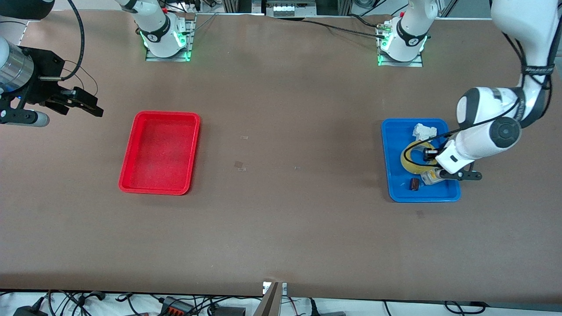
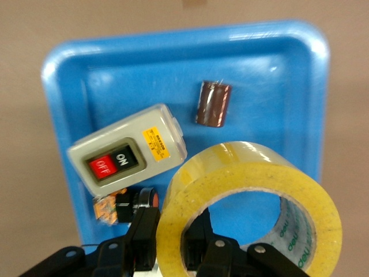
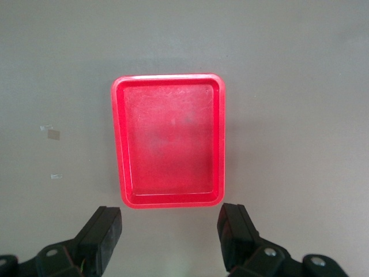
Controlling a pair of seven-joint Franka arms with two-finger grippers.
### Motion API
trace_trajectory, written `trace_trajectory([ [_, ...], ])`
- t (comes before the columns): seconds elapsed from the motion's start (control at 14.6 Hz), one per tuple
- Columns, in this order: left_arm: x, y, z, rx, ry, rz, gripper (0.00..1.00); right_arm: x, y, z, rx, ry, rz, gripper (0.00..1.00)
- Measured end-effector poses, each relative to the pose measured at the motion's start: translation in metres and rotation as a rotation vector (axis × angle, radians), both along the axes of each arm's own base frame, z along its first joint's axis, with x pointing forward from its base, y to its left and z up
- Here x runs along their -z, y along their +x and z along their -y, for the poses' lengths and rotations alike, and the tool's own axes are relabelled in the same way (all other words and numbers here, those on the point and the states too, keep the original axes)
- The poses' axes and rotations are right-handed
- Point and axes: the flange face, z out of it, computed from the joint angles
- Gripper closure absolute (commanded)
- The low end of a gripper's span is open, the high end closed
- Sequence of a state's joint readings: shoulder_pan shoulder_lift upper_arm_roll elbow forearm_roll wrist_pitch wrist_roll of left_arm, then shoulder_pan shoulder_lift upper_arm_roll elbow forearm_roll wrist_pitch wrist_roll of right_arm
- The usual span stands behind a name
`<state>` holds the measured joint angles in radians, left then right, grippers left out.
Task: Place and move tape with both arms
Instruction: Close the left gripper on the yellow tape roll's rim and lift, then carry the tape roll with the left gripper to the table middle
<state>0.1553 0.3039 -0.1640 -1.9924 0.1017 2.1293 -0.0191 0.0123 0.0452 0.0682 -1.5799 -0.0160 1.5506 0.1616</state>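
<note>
The brown table (image 1: 281, 219) spreads wide beneath both my arms. Below my right pincer (image 3: 170, 234), which hangs wide apart over the table at the right arm's end, lies a shallow red plastic tray (image 3: 168, 140). My left pincer (image 2: 173, 242) is raised over the shallow blue plastic tray (image 2: 271, 63), clamped on the wall of the ring-shaped roll of translucent yellowish tape (image 2: 248, 196), one finger inside the hole, one outside. In the blue tray lie a grey switch box (image 2: 127, 153) marked ON/OFF and a small dark brown cylinder (image 2: 212, 104).
</note>
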Motion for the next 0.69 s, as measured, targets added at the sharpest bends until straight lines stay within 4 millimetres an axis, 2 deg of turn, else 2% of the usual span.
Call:
trace_trajectory([
  [0.14,-0.037,0.007,0.026,0.04,-0.002,-0.011,1.0,0.0,0.0,0.0,0.001,0.0,0.0,0.02],
  [0.27,-0.052,0.003,0.073,0.08,-0.01,-0.024,1.0,0.0,0.0,0.001,0.001,0.0,0.0,0.02],
  [0.69,-0.044,-0.041,0.239,0.089,-0.006,-0.047,0.99,0.0,0.0,0.003,0.005,0.0,0.0,0.02],
])
